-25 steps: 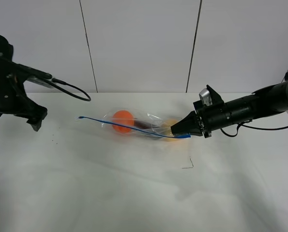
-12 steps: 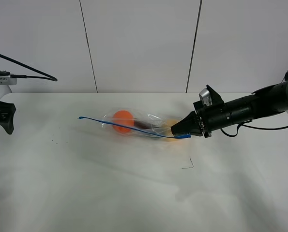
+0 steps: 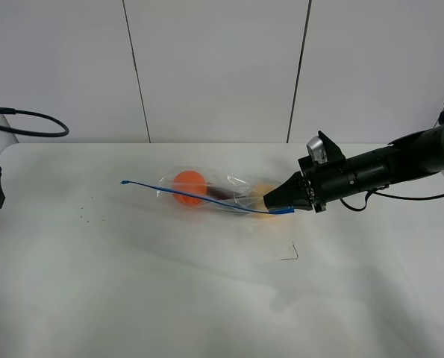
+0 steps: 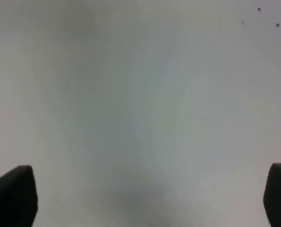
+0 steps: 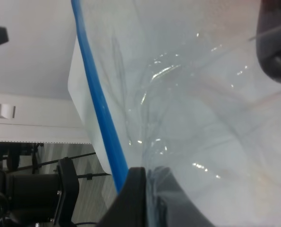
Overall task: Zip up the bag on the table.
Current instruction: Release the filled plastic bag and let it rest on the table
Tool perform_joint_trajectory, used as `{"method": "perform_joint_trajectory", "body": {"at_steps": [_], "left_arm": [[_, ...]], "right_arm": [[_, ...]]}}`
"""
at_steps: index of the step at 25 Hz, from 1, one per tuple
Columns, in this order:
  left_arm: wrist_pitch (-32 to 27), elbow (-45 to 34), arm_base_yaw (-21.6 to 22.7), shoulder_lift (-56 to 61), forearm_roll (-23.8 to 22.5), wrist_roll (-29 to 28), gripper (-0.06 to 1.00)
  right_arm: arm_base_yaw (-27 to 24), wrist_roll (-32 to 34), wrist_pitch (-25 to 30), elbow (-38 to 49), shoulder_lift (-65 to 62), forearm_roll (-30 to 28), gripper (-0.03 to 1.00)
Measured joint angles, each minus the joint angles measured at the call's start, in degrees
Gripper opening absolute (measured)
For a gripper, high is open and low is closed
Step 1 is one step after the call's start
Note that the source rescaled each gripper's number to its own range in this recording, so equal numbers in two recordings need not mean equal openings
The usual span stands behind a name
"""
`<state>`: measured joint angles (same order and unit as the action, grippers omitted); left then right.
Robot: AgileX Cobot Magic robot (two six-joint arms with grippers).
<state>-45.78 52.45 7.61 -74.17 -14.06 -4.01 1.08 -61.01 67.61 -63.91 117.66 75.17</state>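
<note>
Between closed right fingers (image 3: 276, 200): bag (image 3: 216, 195) zip end

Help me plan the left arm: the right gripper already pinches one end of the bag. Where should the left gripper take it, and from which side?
Probably the free end of the blue zip strip, which pokes out past the produce. The open left gripper could come from its own side, jaws across the thin strip, opposite the right gripper holding the bag.

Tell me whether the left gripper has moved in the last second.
Yes. The left gripper has drawn back leftward, away from the unmoved bag, and is almost out of the exterior view's left edge.
</note>
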Motion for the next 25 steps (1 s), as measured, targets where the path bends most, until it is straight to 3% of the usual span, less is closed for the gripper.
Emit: {"method": "perform_joint_trajectory", "body": {"at_steps": [9,13,17,22,25], "left_arm": [[0.9,-11.89,0.0,26.95,1.87,0.79,1.0],[-1.24,-14.85,0.0,38.33,6.73,2.71,1.0],[-6.3,-17.09,0.0,46.33,11.68,8.79,1.0],[-7.74,-19.83,0.0,53.65,18.11,11.99,1.0],[-10.07,-20.95,0.0,57.55,19.67,13.95,1.0]], "right_arm": [[0.0,-0.62,0.0,0.0,0.0,0.0,0.0],[0.0,-0.81,0.0,0.0,0.0,0.0,0.0],[0.0,-0.81,0.24,0.0,0.0,0.0,0.0],[0.0,-0.81,0.86,0.0,0.0,0.0,0.0],[0.0,-0.81,0.93,0.0,0.0,-0.02,0.0]]}}
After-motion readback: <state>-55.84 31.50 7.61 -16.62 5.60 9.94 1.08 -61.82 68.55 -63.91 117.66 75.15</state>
